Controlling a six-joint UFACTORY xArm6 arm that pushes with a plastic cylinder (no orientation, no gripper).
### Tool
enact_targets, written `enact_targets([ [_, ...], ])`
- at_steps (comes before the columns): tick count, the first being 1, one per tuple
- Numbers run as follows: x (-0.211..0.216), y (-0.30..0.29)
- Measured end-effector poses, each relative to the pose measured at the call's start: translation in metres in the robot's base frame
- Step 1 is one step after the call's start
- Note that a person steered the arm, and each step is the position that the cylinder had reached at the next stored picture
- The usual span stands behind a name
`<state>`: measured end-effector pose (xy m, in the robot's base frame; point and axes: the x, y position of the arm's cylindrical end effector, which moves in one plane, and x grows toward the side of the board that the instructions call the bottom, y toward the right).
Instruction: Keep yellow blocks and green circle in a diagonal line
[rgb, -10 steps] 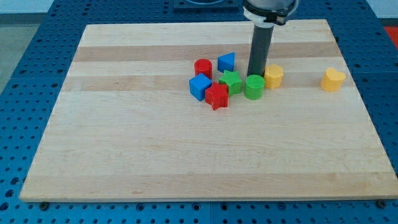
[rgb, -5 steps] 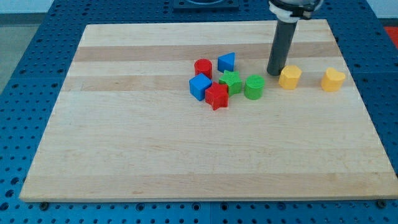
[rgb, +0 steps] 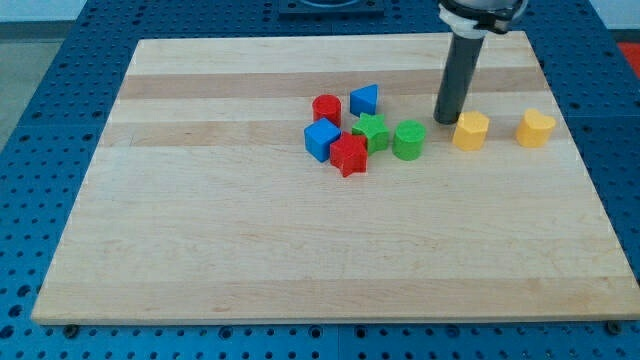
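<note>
The green circle (rgb: 408, 140) lies right of the board's middle. A yellow block (rgb: 470, 130), roughly hexagonal, lies to its right. A second yellow block (rgb: 536, 128), heart-like, lies further right near the board's right edge. The three sit in a nearly level row. My tip (rgb: 444, 121) rests on the board just left of the hexagonal yellow block, touching or almost touching its upper left side, and up and to the right of the green circle.
A cluster lies left of the green circle: a green star (rgb: 372, 131), a red star (rgb: 349, 155), a blue cube (rgb: 321, 139), a red cylinder (rgb: 326, 108) and a blue triangle (rgb: 365, 99). The wooden board (rgb: 200, 240) sits on a blue pegboard table.
My tip moved right from beside the green circle and pushed the hexagonal yellow block rightward, away from the circle. The circle and the far yellow block have not moved.
</note>
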<state>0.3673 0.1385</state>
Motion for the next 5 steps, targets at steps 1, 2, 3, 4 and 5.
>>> enact_targets([
  [1, 0.000, -0.028],
  [2, 0.002, -0.031],
  [3, 0.012, -0.031],
  [4, 0.029, -0.027],
  [5, 0.031, -0.027],
])
